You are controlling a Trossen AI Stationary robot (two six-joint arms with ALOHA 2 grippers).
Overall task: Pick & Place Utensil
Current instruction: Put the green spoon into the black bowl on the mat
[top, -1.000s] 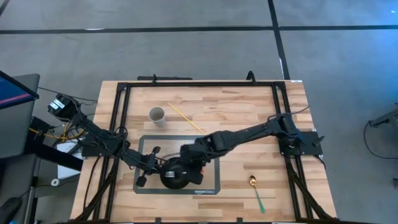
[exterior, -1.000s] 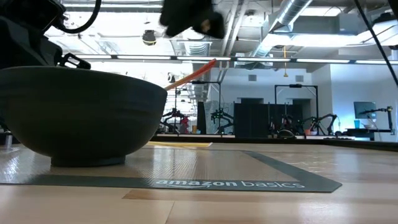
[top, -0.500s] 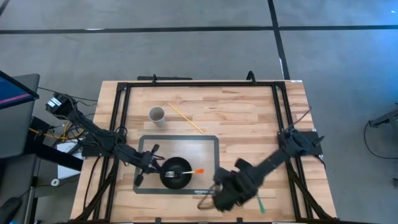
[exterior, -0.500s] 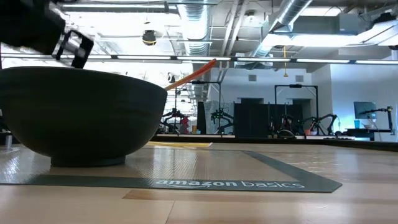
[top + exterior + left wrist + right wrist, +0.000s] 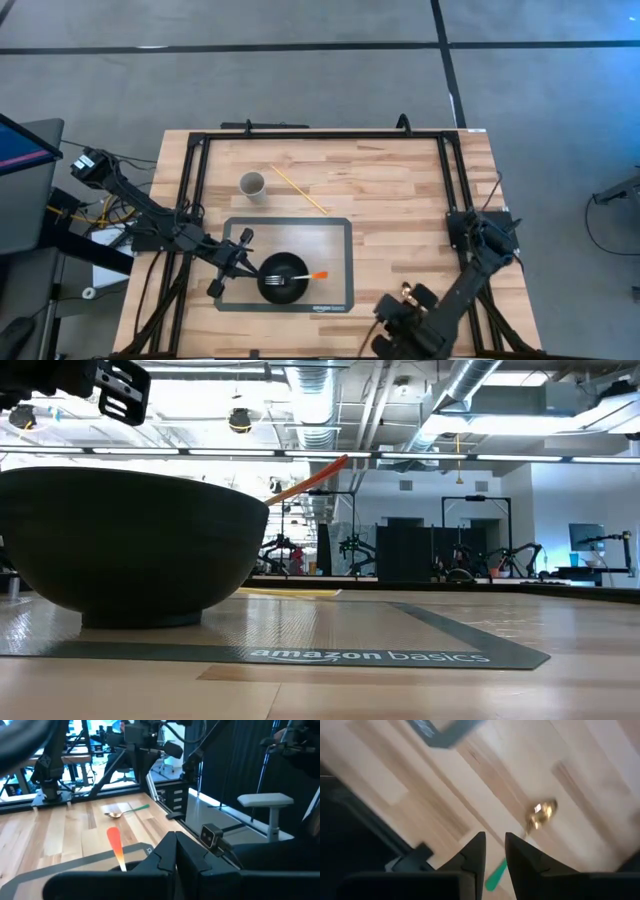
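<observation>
Right pincer (image 5: 405, 335) now at the near edge of the table (image 5: 400, 200), right of the mat (image 5: 335, 235). 1 s ago it was over the black bowl (image 5: 283, 279); 0.5 s ago just off the mat's near right corner; since then it has swung further right and nearer, arm folded back along the table's right side. It hangs over the gold spoon (image 5: 540, 813) w/ green handle. In the right wrist view its fingers (image 5: 472, 852) stand a narrow gap apart, nothing between them; spoon lies on the wood beyond the tips, not touched.

Fork (image 5: 300, 277) w/ orange handle sits in the bowl, head down inside, handle resting on the rim and pointing right. Same place as 0.5 s ago; 1 s ago the right arm covered it. Low view shows the orange handle (image 5: 310, 478) slanting up past the bowl (image 5: 130, 540) rim, unchanged across the frames.

Left pincer (image 5: 232, 262) hovers just left of the bowl over the mat's left part, raised a little vs 0.5 s ago. Left wrist view: fingers (image 5: 187, 860) pressed together, holding nothing.

Bowl stands on the mat, centre-near part, unmoved. Paper cup (image 5: 252, 185) and a single wooden chopstick (image 5: 299, 190) lie on the far left part of the table, unmoved.
</observation>
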